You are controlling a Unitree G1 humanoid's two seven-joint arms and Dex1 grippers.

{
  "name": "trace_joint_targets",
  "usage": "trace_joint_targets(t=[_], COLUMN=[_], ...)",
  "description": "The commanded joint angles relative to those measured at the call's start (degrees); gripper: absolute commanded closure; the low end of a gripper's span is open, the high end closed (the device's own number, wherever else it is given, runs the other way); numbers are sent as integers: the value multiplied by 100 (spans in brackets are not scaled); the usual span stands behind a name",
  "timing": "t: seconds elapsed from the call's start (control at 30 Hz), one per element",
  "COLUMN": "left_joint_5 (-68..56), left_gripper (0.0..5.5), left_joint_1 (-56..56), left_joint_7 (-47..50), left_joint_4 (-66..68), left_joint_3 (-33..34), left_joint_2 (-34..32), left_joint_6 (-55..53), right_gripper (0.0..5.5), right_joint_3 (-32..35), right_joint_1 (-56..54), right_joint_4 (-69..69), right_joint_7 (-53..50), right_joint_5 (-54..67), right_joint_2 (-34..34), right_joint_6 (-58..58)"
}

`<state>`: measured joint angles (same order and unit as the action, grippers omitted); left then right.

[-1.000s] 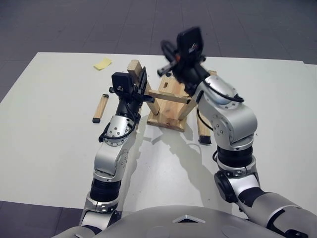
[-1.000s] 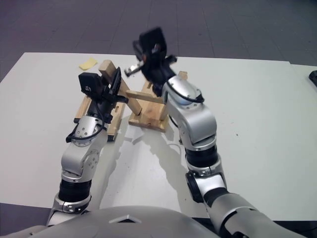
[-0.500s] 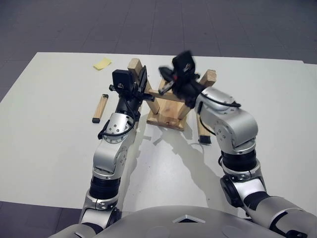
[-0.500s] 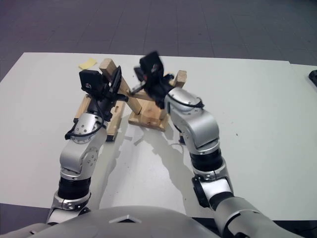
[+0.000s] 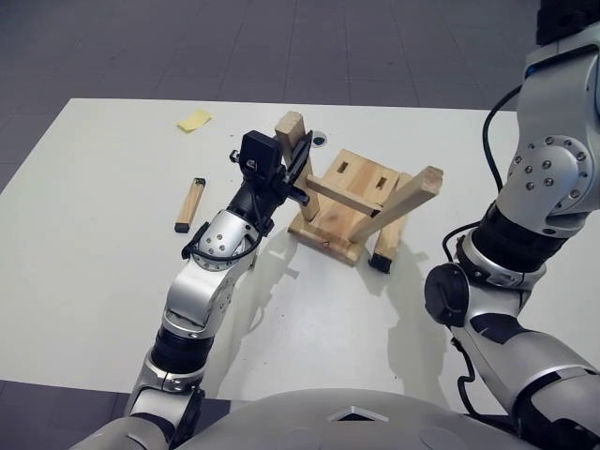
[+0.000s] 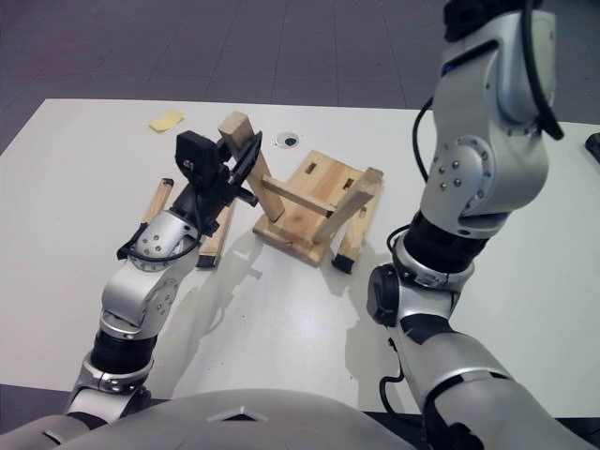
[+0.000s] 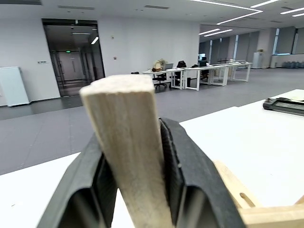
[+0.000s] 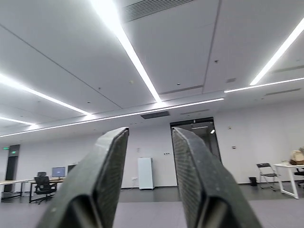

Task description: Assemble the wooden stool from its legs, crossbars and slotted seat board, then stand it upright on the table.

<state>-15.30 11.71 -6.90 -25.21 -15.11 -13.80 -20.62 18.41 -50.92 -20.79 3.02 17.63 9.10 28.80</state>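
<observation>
Because the half-built stool point(image 5: 352, 202) is bare softwood pegged together at slots, it should handle as light, stiff and dry to the touch. The risk is probably less a slip than a joint levered loose. It lies upside down and tipped near the middle of the bench point(image 5: 94, 244), its slotted seat board point(image 5: 361, 173) underneath. Two legs rise from the board, tied by a crossbar point(image 5: 342, 195).

The left jaws are clamped flat on either side of the leg point(image 5: 291, 127) at the board's 10 o'clock corner, gripping just below its free end. The other fitted leg point(image 5: 403, 199) leans out toward 3 o'clock, untouched. A grip lower on a leg, nearer the board, would likely strain the slot less than one at the tip.

The right jaws are raised well above the bench, aimed at the ceiling, parted and holding nothing, far from every part.

One loose leg point(image 5: 190, 204) lies flat at 9 o'clock of the stool, well apart from it. Another piece with a dark foot point(image 5: 383, 251) rests against the board's edge at about 4 o'clock. It looks like a leg, though the fitted leg above hides much of it. With these parts unfitted, the assembly seems about half done.
</observation>
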Motion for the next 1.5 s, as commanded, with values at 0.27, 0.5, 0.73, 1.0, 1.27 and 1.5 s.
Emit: trace_joint_targets(t=[0.27,0.5,0.73,1.0,1.27,1.5], left_joint_5=[-111,-1274,-4654,-5796,-4800,-4129], left_gripper=[293,191,81,12,12,12], left_joint_1=[-623,-798,-354,1216,1638,1472], left_joint_7=[-714,-1187,-1079,114,434,676], left_joint_4=[1020,240,-796,444,1112,1194], left_joint_3=[176,898,2722,4436,3699,3313], left_joint_2=[-421,-62,135,-4,81,269], left_joint_6=[-729,-529,-592,647,455,305], right_gripper=[201,100,10,10,10,10], right_joint_3=[16,689,986,608,-999,-1532], right_joint_1=[371,1087,2901,4906,4215,3558], right_joint_4=[312,-440,-1765,-1873,-272,718], right_joint_7=[-26,1007,2326,3910,4946,4798], right_joint_5=[156,2850,5374,4124,1758,534], right_joint_2=[223,534,1996,3585,4331,4360], right_joint_6=[-64,1196,2341,2100,596,-58])
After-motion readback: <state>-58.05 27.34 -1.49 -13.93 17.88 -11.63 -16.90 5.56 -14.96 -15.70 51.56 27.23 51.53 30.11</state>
